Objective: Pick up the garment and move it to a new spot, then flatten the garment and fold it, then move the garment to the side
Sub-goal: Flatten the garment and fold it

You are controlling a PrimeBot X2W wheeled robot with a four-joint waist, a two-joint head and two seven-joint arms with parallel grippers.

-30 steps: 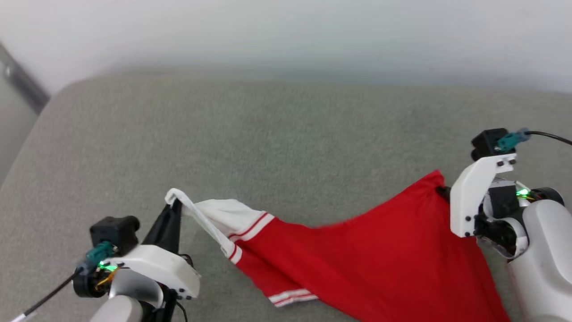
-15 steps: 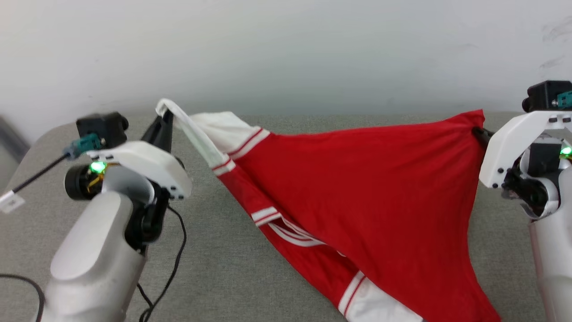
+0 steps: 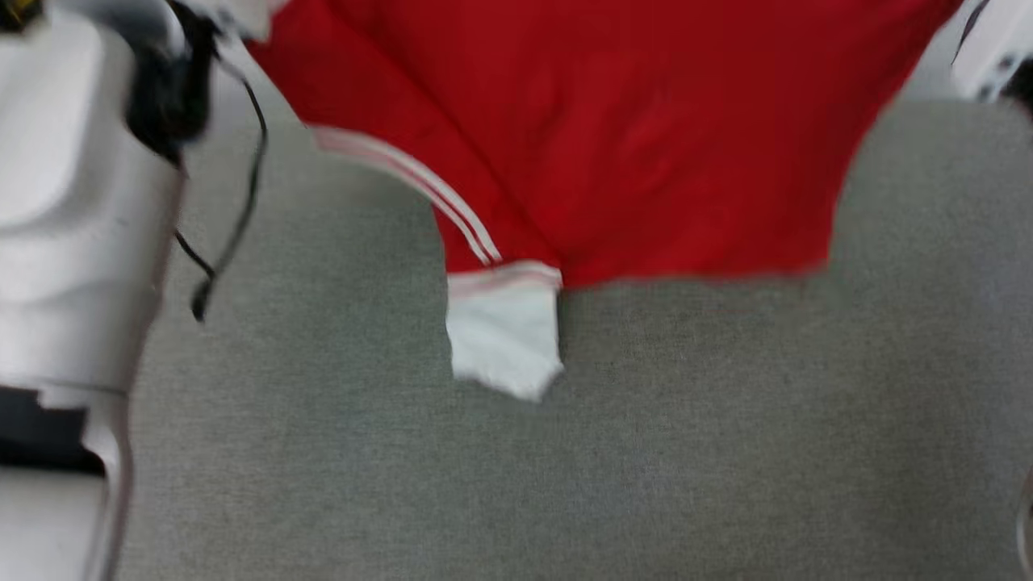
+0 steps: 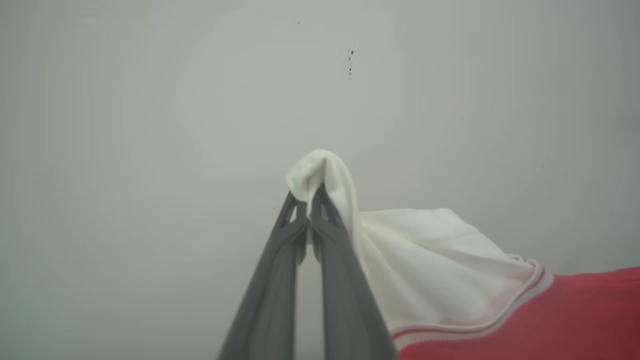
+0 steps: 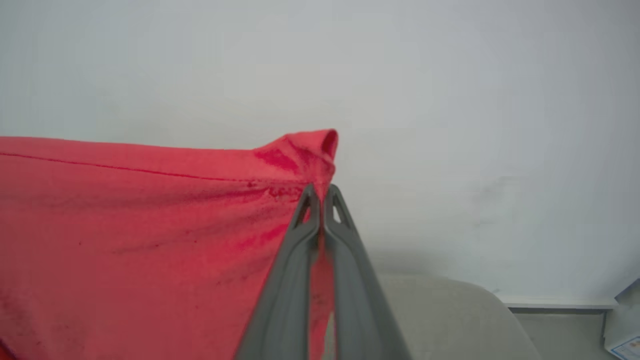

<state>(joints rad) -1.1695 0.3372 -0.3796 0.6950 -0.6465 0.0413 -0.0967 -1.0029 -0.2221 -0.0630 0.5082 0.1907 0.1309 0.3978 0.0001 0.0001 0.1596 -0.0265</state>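
The red garment [image 3: 613,137] hangs in the air across the top of the head view, a white sleeve [image 3: 504,339] dangling from its lower edge above the grey surface [image 3: 646,452]. In the left wrist view my left gripper [image 4: 309,197] is shut on a bunched white sleeve [image 4: 425,260] of the garment. In the right wrist view my right gripper [image 5: 321,195] is shut on a red corner [image 5: 310,150] of the garment [image 5: 125,225], with the cloth stretched away to the left. The letters and number are hidden.
My pale left arm [image 3: 73,202] with a black cable [image 3: 234,218] stands at the left of the head view. A plain pale wall [image 5: 450,100] is behind both grippers. The grey surface's rounded corner [image 5: 450,310] shows at the lower right of the right wrist view.
Both grippers have risen with the garment, lifting it off the grey surface so that it hangs spread between them. The head view has shifted downward.
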